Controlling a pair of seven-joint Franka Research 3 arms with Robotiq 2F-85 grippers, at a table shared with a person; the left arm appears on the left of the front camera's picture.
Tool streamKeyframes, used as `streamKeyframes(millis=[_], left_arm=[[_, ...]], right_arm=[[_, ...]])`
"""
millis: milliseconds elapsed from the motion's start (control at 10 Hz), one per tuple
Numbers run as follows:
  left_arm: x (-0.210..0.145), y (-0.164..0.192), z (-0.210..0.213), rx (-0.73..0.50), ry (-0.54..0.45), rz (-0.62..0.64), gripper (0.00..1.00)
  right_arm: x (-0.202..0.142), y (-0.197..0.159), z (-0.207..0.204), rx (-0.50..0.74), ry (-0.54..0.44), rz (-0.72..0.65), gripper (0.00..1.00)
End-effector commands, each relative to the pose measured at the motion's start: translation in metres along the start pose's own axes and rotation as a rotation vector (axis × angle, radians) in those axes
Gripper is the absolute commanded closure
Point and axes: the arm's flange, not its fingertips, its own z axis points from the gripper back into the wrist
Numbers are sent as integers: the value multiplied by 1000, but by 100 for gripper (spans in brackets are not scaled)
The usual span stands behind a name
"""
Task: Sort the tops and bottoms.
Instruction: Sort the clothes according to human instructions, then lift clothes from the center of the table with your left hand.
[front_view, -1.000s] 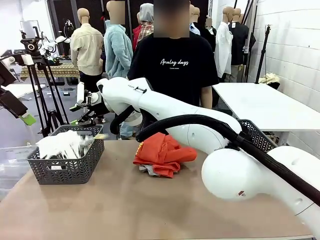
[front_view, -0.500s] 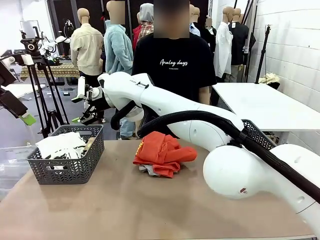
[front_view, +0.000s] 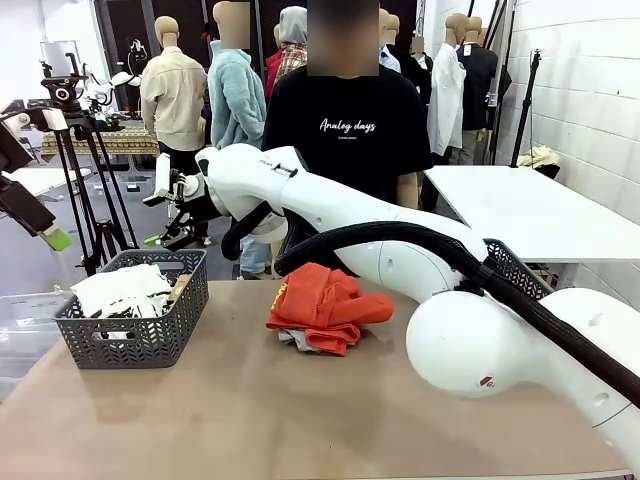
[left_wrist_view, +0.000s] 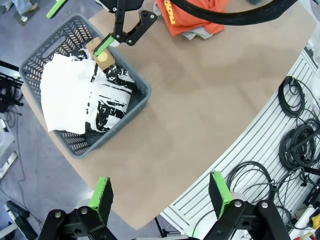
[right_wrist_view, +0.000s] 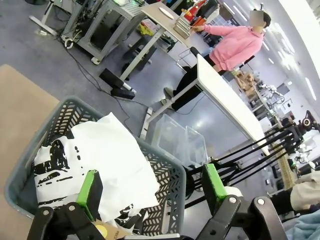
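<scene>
White top: a soft white T-shirt with bold, brush-like black print (left_wrist_view: 75, 95) lies crumpled in a loose heap inside the dark grey plastic lattice basket (left_wrist_view: 122, 125). A tan card tag (left_wrist_view: 100, 54) sits at the heap's edge.
Orange top: an orange garment (front_view: 330, 300) with yellow lettering lies bunched in limp folds on the matte brown tabletop (front_view: 250, 410), near the basket but apart from it.
Grey top: a light grey garment (front_view: 293, 340) shows as a thin rumpled edge under the orange one, touching it.
Right gripper (right_wrist_view: 152, 192): its black fingers with green pads stand wide apart with nothing between them, above the basket and the white T-shirt.
Left gripper (left_wrist_view: 161, 195): its fingers are spread apart and empty, high over the table's edge.
Person: stands at the far side in a black T-shirt with white lettering (front_view: 350, 125).
</scene>
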Motion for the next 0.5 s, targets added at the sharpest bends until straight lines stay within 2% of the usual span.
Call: streamKeyframes(millis=[0,400], left_arm=[[-3,0,2,7,11,-2,0],[-3,0,2,7,11,-2,0]], right_arm=[[-1,1,-1,-3,-2,0,0],[-1,1,-1,-3,-2,0,0]])
